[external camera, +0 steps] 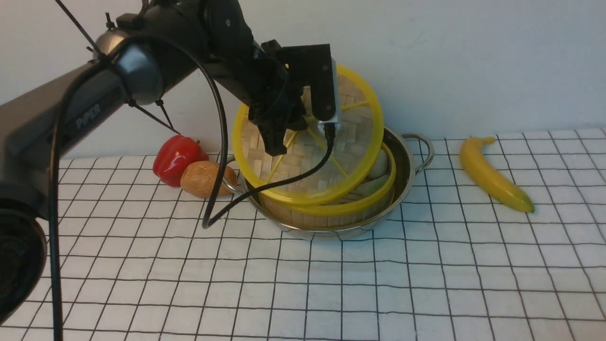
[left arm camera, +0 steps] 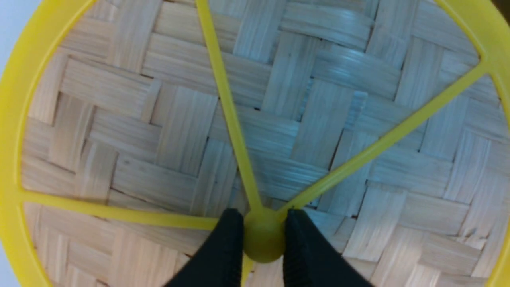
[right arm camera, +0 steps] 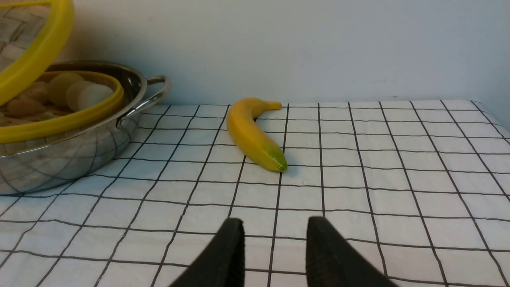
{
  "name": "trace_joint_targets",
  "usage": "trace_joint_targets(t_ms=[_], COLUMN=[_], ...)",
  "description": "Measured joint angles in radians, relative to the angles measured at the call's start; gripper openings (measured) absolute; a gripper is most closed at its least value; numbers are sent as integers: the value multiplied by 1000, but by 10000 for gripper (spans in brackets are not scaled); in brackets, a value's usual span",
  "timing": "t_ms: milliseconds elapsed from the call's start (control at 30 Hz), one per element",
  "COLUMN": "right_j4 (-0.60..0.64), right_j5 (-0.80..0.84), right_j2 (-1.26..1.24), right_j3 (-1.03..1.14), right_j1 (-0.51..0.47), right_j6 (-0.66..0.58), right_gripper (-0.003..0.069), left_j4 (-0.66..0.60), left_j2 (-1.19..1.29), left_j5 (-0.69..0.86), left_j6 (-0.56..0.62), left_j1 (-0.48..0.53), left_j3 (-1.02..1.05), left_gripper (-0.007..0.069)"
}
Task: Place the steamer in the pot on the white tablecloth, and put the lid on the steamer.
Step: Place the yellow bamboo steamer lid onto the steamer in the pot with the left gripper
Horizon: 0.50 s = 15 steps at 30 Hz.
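Note:
The steel pot stands on the white tablecloth at mid-back. Inside it sits the steamer, yellow-rimmed, with pale buns showing. The woven lid hangs tilted above the steamer, its lower edge close to the basket's rim. My left gripper is shut on the lid's yellow centre knob, a finger on each side. My right gripper hovers low over the cloth, right of the pot, open with nothing between its fingers; the front view does not show it.
A banana lies on the cloth right of the pot. A red pepper and a brown potato sit left of the pot, near the back wall. A black cable droops from the left wrist across the pot's front.

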Motion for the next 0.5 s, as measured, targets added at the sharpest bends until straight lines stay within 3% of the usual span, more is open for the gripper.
trace_joint_targets(t_ms=[500], right_j4=[0], right_j5=[0], right_j2=[0], right_j3=[0], right_j1=[0], right_j6=[0], right_gripper=[240], left_j4=[-68], left_j2=[41], left_j5=[-1], left_j6=[162], left_j1=[-1], left_j3=[-2], left_gripper=[123])
